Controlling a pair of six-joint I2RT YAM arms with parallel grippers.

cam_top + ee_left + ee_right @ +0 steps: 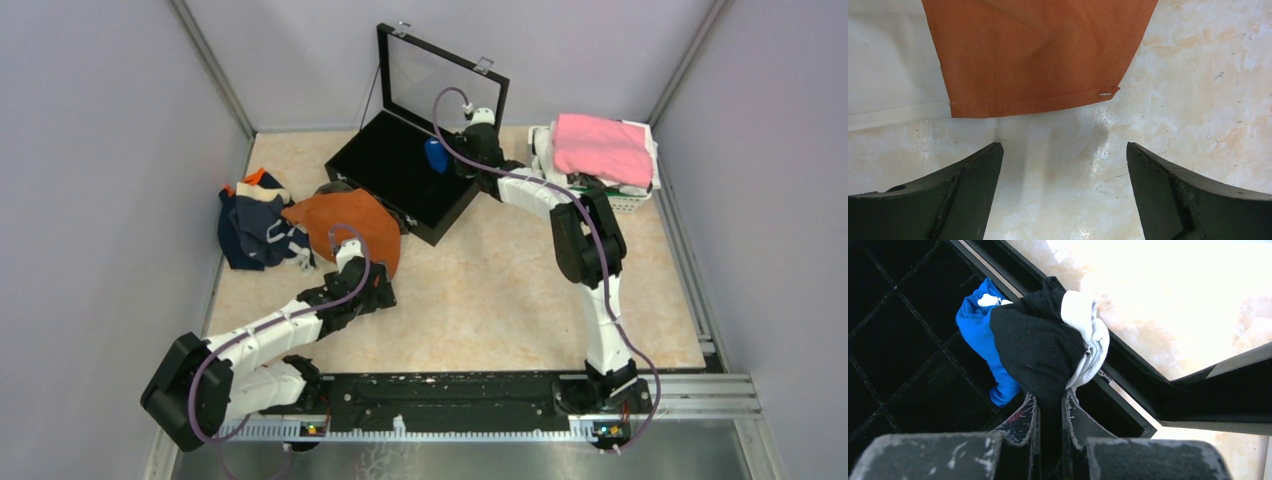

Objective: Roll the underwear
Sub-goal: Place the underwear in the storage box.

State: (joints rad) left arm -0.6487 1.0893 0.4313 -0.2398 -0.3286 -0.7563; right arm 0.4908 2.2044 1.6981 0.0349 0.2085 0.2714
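left wrist | orange briefs [1038, 55] tag [1105, 93] unreadable | R pincer [1048, 407] clamps black briefs [1035, 347]

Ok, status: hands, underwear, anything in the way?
Left hand open over the table, just short of the rust-orange pair. Right hand shut on the black pair, over the black box beside the blue pair. Its rim close to the held pair.

Soft rust-orange fabric brief [1038, 55]: plain, unpatterned. Bunched black fabric brief [1035, 352]: white waistband. Crumpled royal-blue fabric brief [975, 335]: white marking. Rectangular hinged case [395, 170]: black. Flat tabletop [500, 290]: cream, orange marbling.
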